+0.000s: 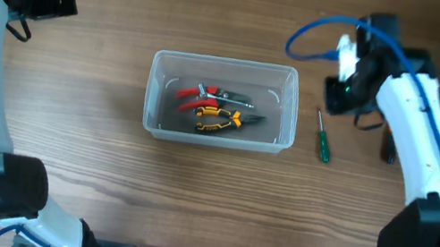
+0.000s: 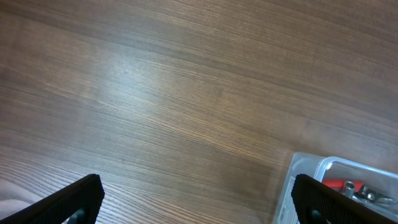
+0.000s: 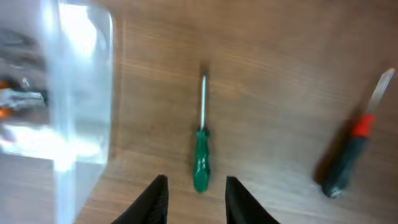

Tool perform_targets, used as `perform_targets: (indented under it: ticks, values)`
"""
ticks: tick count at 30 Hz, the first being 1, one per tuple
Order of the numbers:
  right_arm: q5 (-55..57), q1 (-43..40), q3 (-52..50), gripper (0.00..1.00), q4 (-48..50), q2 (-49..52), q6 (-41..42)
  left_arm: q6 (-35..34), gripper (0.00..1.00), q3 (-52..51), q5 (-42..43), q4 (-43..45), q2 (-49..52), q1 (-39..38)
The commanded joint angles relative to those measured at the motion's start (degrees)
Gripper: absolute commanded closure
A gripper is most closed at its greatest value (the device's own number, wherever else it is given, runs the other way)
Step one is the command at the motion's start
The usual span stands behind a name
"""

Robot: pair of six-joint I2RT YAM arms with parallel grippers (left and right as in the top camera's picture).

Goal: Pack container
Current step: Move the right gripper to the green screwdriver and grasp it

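Wood-grain table (image 1: pixel 103 167) carries the container (image 1: pixel 214 139) at its centre, with 2 pairs of pliers (image 1: pixel 216 121) already inside. The step in hand looks like fetching the green screwdriver (image 3: pixel 201 155), which lies just right of the container. The right tool (image 3: pixel 196 190) hovers over its handle, fingers parted and empty; next it must descend and close squarely on the handle. The left tool (image 2: pixel 196 202) is spread wide and holds nothing.

In right wrist view, container (image 3: pixel 74 124) blurred and cut off at left edge; contents (image 3: pixel 18 93) smeared, not identifiable. In left wrist view, container clipped by bottom-right corner. Overhead, dark-handled tool (image 1: pixel 387 150) mostly hidden under right arm (image 1: pixel 413 112). Fingers of left gripper (image 2: pixel 196 182) cropped by bottom edge; of right gripper (image 3: pixel 196 180) likewise.
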Motion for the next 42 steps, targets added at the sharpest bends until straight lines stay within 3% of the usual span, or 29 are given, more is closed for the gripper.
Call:
perform_targets:
  ticks: [1, 6, 9, 13, 22, 26, 37, 42]
  values:
    - [-1.57, 0.13, -8.46, 0.7, 3.54, 0.46, 0.04, -0.35, 0.0, -0.04, 0.09, 0.13, 0.46, 0.28]
    - [-2.01, 0.13, -15.78, 0.69, 6.12, 0.46, 3.04, -0.35, 0.0, -0.04, 0.09, 0.13, 0.46, 0.28]
    - [-1.99, 0.13, -17.55, 0.55, 8.94, 0.46, 3.04, -0.35, 0.0, -0.04, 0.09, 0.13, 0.46, 0.28]
    - [-5.07, 0.02, -17.9, 0.44, 11.32, 0.46, 3.32, -0.35, 0.0, -0.04, 0.09, 0.13, 0.46, 0.28]
    - [-8.85, -5.46, -17.94, 0.46, 12.31, 0.46, 4.26, -0.35, 0.0, -0.04, 0.09, 0.13, 0.46, 0.28]
    - [-8.59, -5.49, -21.42, 0.49, 13.68, 0.46, -0.66, -0.35, 0.0, -0.04, 0.09, 0.13, 0.46, 0.28]
    - [-6.54, -5.49, -25.4, 0.49, 22.03, 0.46, -0.68, -0.35, 0.0, -0.04, 0.09, 0.13, 0.46, 0.26]
    - [-3.23, -5.49, -25.4, 0.57, 21.16, 0.46, -3.04, -0.35, 0.0, -0.04, 0.09, 0.13, 0.46, 0.28]
